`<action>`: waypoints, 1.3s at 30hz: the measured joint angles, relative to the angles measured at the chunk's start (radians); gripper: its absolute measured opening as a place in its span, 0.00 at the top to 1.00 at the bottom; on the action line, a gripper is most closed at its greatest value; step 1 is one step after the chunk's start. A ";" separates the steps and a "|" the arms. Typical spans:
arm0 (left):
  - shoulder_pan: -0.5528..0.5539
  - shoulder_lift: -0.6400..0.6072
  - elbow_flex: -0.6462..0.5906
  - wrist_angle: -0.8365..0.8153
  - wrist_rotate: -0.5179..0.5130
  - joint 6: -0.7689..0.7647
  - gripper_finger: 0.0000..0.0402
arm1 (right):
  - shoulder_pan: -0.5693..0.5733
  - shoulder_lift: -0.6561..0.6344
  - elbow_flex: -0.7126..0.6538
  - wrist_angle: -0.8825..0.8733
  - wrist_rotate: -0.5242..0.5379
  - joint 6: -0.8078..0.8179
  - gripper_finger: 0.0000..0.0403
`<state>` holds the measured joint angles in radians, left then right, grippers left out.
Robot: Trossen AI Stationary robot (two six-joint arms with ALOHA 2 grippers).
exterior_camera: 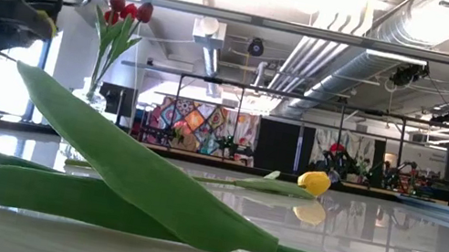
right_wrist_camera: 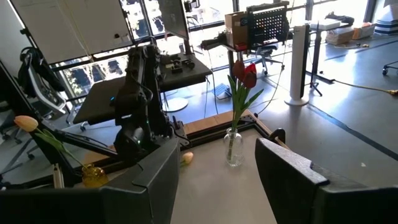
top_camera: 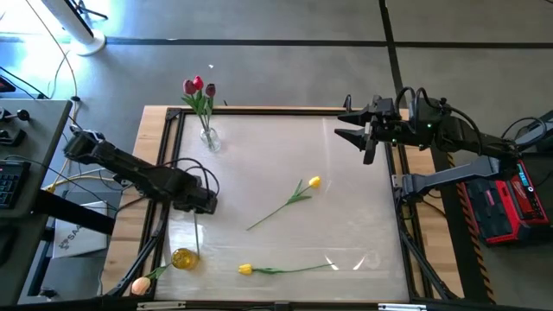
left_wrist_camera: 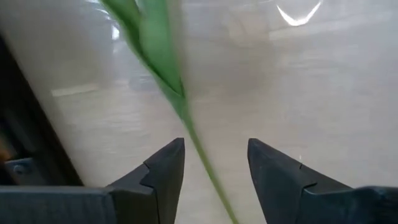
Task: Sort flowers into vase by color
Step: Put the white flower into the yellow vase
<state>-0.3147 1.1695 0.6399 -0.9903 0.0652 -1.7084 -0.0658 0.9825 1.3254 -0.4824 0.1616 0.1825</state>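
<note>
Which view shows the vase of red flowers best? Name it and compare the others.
The right wrist view: the clear vase and its red flowers stand whole and close. The high view shows them small from above; in the low view a leaf hides part of the vase. The left wrist view misses it.

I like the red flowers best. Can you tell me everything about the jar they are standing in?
The jar is small, clear and looks like glass, with a round belly and a narrow neck. It stands upright near the table's far edge, toward the left side. Three red flowers with green stems and leaves stand in it, leaning a little. Nothing else touches it; both arms are away from it.
</note>
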 joint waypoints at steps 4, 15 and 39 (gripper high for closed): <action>-0.002 0.049 0.000 -0.001 0.001 0.007 0.57 | 0.000 0.000 0.000 0.000 0.000 0.000 0.51; -0.001 0.151 -0.038 0.043 0.034 0.100 0.57 | 0.000 0.000 0.000 0.000 0.000 0.000 0.51; 0.007 0.139 -0.083 0.184 0.026 0.221 0.99 | 0.000 0.000 0.000 0.000 0.000 0.000 0.51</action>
<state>-0.3073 1.3081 0.5573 -0.8062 0.0915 -1.4876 -0.0655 0.9825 1.3254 -0.4824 0.1616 0.1825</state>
